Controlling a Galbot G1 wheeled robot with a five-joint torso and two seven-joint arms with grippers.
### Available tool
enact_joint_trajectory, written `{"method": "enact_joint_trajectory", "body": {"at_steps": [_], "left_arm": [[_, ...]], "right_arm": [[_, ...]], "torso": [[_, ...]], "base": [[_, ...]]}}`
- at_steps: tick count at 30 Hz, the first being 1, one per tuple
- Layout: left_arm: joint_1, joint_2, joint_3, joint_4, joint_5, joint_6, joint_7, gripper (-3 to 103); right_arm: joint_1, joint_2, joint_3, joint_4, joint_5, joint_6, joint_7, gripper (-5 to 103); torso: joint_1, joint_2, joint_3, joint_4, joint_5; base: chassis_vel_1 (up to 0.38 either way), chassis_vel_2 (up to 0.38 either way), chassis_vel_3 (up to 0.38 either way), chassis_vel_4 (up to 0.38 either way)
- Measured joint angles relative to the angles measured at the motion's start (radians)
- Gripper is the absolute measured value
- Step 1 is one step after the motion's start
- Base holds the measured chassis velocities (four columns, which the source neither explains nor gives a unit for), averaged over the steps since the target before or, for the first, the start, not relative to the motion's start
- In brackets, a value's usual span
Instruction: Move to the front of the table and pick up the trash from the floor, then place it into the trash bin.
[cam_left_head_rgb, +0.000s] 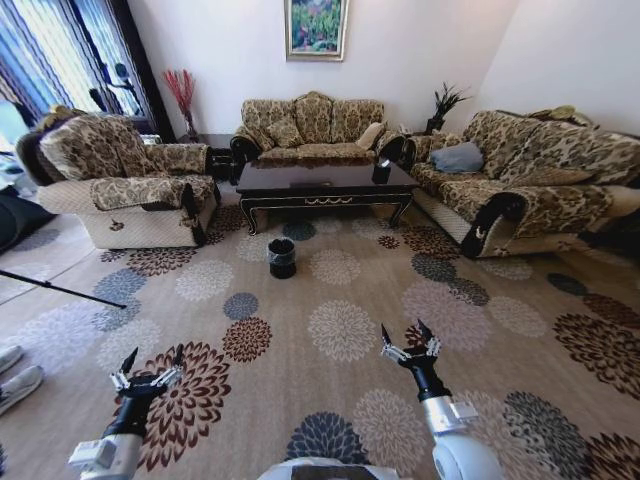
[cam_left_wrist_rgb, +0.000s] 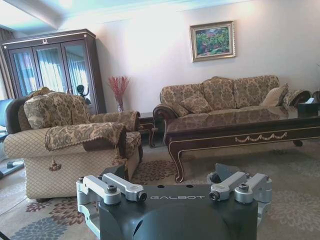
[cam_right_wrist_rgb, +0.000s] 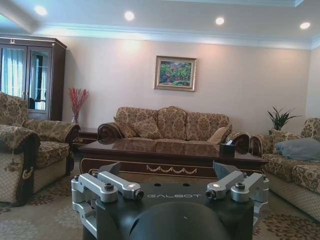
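The dark glossy table stands far ahead, in front of the back sofa, across the flowered carpet floor. The small black trash bin stands on the carpet just before the table's left half. No trash can be made out on the floor from here. My left gripper and right gripper hover high over the near carpet, both open and holding nothing. The left wrist view shows the left gripper facing the table. The right wrist view shows the right gripper facing the table.
An armchair flanks the table on the left, and a long sofa flanks it on the right. A black tissue box sits on the table's right end. A dark tripod leg and grey shoes lie at the left edge.
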Motion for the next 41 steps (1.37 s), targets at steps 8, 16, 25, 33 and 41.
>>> {"method": "enact_joint_trajectory", "body": {"at_steps": [8, 16, 25, 33, 41], "left_arm": [[0.000, 0.000, 0.000, 0.000, 0.000, 0.000, 0.000, 100], [0.000, 0.000, 0.000, 0.000, 0.000, 0.000, 0.000, 100], [0.000, 0.000, 0.000, 0.000, 0.000, 0.000, 0.000, 100], [0.000, 0.000, 0.000, 0.000, 0.000, 0.000, 0.000, 100], [0.000, 0.000, 0.000, 0.000, 0.000, 0.000, 0.000, 100]], "right_arm": [[0.000, 0.000, 0.000, 0.000, 0.000, 0.000, 0.000, 100], [0.000, 0.000, 0.000, 0.000, 0.000, 0.000, 0.000, 100], [0.000, 0.000, 0.000, 0.000, 0.000, 0.000, 0.000, 100], [0.000, 0.000, 0.000, 0.000, 0.000, 0.000, 0.000, 100], [0.000, 0.000, 0.000, 0.000, 0.000, 0.000, 0.000, 100]], "torso": [[0.015, 0.035, 0.019, 0.0000, 0.0000], [0.030, 0.068, 0.038, 0.0000, 0.0000], [0.030, 0.068, 0.039, 0.0000, 0.0000], [0.028, 0.064, 0.036, 0.0000, 0.0000], [0.027, 0.061, 0.035, 0.0000, 0.0000]], "base": [[0.000, 0.000, 0.000, 0.000], [0.000, 0.000, 0.000, 0.000], [0.000, 0.000, 0.000, 0.000], [0.000, 0.000, 0.000, 0.000], [0.000, 0.000, 0.000, 0.000]]}}
